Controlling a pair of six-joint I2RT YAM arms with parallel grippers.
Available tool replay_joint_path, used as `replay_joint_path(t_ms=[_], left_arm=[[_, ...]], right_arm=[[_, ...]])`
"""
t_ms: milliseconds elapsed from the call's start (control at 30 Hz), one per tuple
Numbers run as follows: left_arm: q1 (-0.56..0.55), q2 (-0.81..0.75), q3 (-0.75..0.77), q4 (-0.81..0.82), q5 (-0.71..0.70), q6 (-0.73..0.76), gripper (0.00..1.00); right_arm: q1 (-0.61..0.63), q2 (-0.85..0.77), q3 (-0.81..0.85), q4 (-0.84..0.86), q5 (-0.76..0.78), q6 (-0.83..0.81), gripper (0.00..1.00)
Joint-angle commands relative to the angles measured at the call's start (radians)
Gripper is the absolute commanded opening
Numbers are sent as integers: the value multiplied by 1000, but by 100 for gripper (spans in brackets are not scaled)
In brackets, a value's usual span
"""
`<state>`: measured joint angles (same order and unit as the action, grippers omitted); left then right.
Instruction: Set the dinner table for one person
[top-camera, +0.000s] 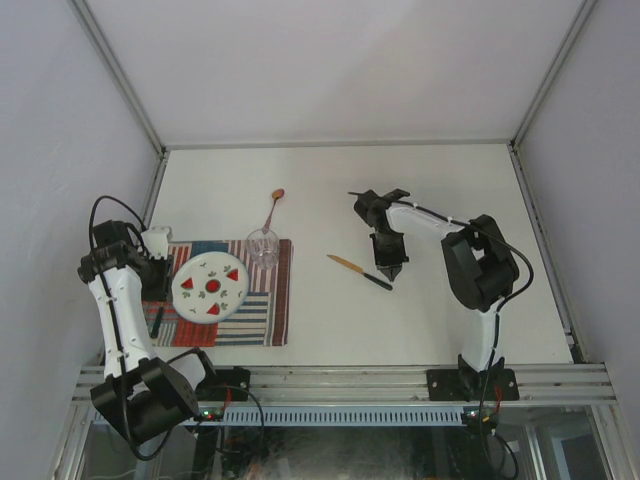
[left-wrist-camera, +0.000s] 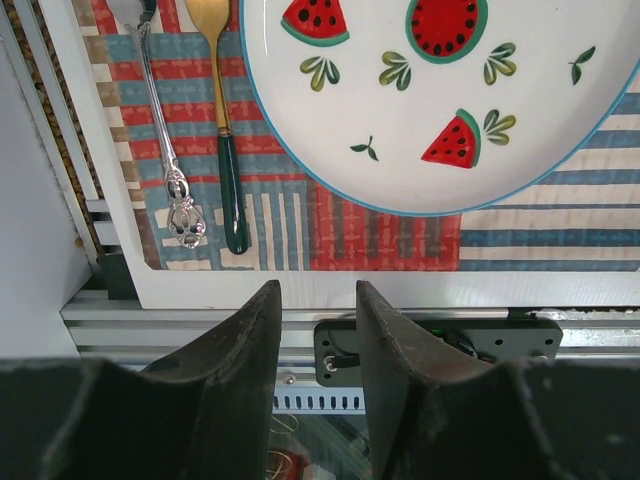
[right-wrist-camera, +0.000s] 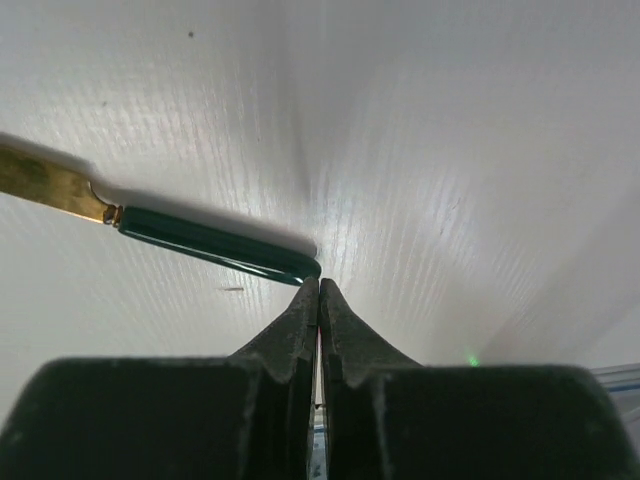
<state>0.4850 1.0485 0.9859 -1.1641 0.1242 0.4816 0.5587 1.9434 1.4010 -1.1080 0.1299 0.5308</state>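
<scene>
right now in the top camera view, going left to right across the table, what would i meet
round white plate with red watermelon slices → clear drinking glass → gold knife with dark green handle

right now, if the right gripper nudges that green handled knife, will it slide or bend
The knife looks rigid, so it probably won't bend. Its glossy handle lies flat on the smooth dinner table, so it likely slides or pivots. The shut right gripper sits at the handle's end; pushing there probably spins it.
</scene>
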Motion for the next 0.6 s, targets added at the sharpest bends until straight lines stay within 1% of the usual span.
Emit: replay_joint_path(t_ms=[0, 100, 400, 467, 567], left_arm=[[9, 9, 52, -2, 9, -19, 40], [8, 23, 65, -12, 16, -31, 40], [7, 1, 44, -6, 11, -36, 40], [8, -3, 39, -5, 17, -38, 40], [9, -5, 42, -9, 13, -38, 40]], right_arm=[[-27, 36, 34, 31, 4, -23, 0], [-23, 65, 29, 29, 1, -30, 0], [15, 48, -28, 82, -25, -8, 0], [38, 57, -25, 104, -62, 14, 0], [103, 88, -7, 129, -102, 59, 0]])
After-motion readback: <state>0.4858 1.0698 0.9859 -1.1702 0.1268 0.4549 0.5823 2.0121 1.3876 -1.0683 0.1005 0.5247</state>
